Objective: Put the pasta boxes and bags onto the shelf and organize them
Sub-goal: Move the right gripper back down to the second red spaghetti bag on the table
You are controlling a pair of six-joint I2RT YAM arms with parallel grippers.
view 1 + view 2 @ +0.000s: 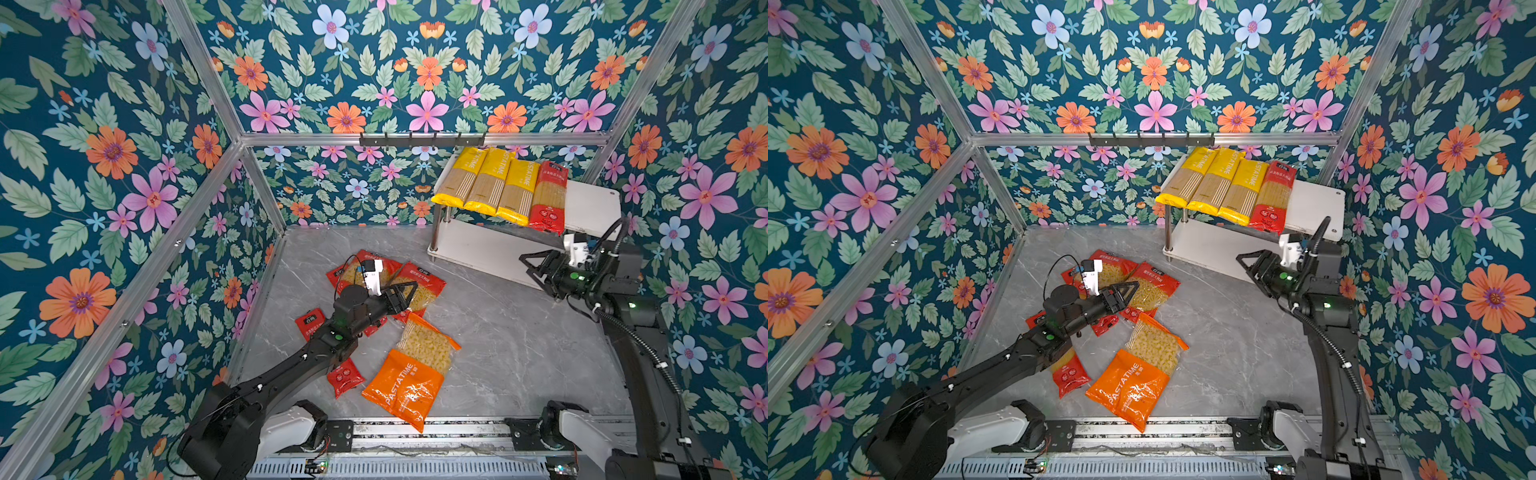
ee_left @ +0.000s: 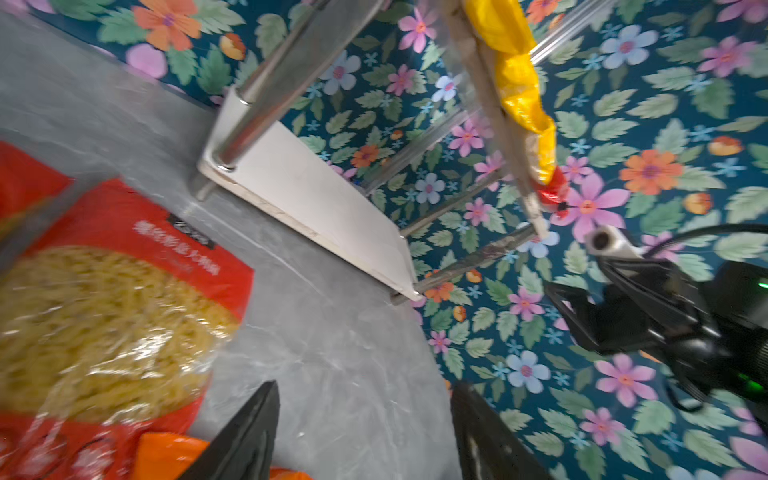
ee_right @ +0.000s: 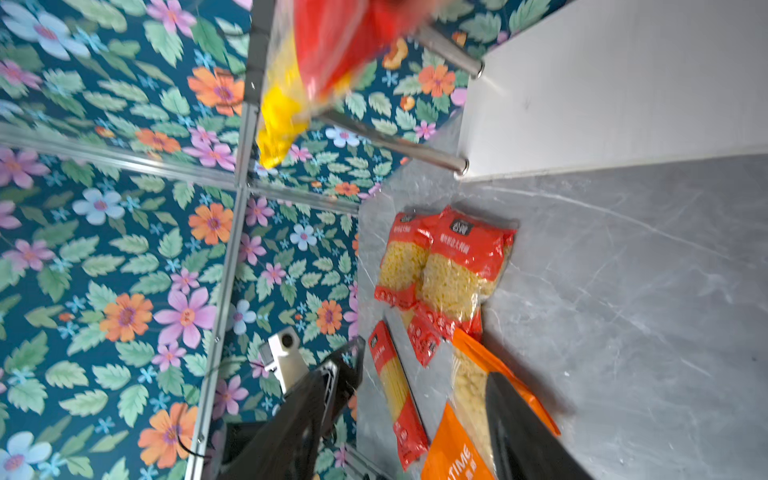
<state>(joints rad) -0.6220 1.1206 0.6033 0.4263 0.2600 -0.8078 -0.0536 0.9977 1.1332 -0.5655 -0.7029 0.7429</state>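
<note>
While its jaws gape empty, right gripper (image 1: 527, 266) hangs just beside shelf (image 1: 592, 203), top board carrying three yellow spaghetti packs (image 1: 484, 183) plus one red spaghetti pack (image 1: 550, 195); left gripper (image 1: 412, 291), also spread empty, hovers over red macaroni packs (image 1: 430, 284) on table (image 1: 519, 340).

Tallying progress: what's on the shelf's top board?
Three yellow spaghetti packs and one red spaghetti pack side by side; the top board is bare at its right end.

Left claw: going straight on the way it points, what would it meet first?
Likely the front edge of the shelf's lower board, beyond bare tabletop; the right claw sits aside of that line. Height unclear.
</note>
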